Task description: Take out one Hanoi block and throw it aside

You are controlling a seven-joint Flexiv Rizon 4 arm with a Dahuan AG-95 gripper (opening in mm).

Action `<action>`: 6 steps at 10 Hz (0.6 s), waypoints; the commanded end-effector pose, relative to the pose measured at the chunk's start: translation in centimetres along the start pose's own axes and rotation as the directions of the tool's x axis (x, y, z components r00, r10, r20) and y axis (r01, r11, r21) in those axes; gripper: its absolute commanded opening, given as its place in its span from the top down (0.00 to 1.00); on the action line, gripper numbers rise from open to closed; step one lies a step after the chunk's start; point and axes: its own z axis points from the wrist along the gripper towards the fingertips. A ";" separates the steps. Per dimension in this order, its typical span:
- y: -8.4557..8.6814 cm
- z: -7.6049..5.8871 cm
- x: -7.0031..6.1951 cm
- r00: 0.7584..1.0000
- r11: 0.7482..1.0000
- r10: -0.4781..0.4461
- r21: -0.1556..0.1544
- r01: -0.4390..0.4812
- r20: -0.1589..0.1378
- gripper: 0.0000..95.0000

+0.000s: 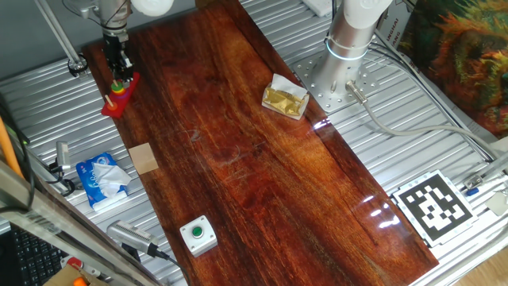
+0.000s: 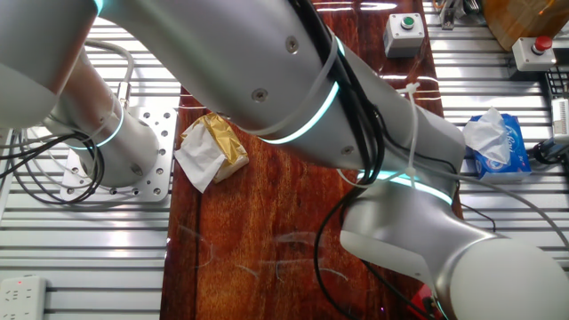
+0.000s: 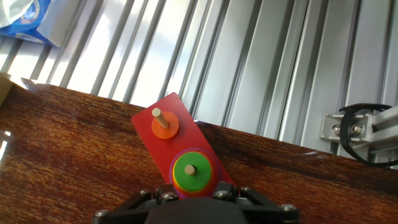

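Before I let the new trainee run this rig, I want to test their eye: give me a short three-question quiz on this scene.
1. True or false: the green Hanoi block still sits on its peg.
2. In the hand view, what colour is the ring on the other peg? A) blue B) orange C) white
3. Fill in: in the fixed view, the gripper hangs over the ___ Hanoi base.

Key: 1 true; 2 B, orange ring; 3 red.
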 end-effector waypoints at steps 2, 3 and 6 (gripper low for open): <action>0.0 0.0 0.0 1.000 1.000 -0.004 0.003 0.004 -0.001 0.60; 0.0 0.0 0.0 1.000 1.000 -0.003 0.005 0.003 -0.002 0.60; 0.0 0.0 0.0 1.000 1.000 -0.003 0.006 0.003 -0.002 0.80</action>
